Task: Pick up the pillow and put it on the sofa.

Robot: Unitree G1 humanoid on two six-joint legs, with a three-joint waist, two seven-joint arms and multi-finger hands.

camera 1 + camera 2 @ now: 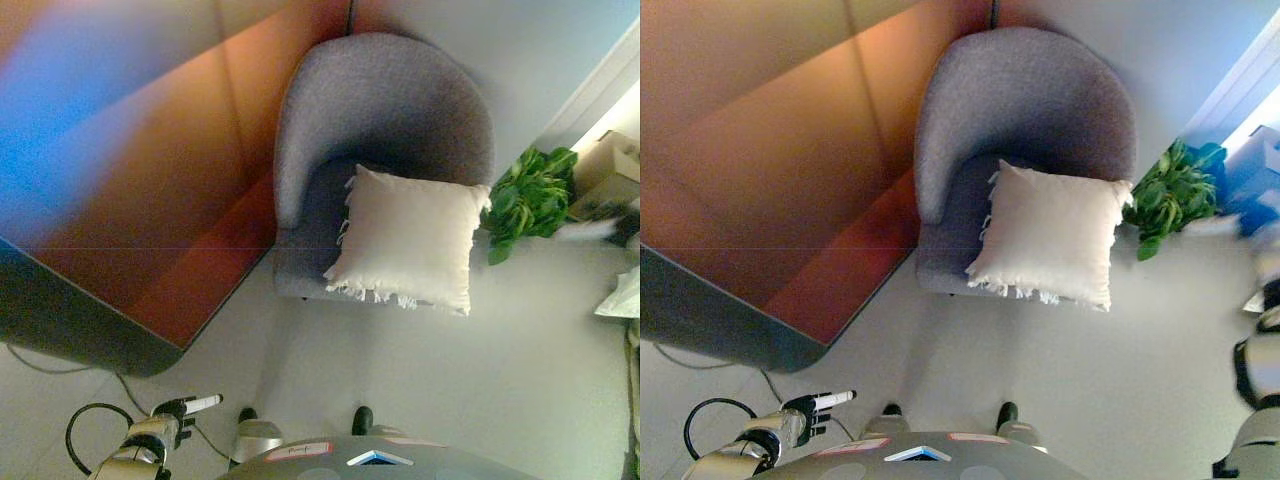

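- Left robot hand point(812, 413): low at the near left over the floor point(1060, 370), fingers straight, holding nothing.
- Pillow point(410, 239): on the sofa point(385, 110) seat's front edge, well apart from the hand.

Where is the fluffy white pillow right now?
The pillow lies on the seat of the grey sofa chair, in the middle of both views, with the green plant just to its right.
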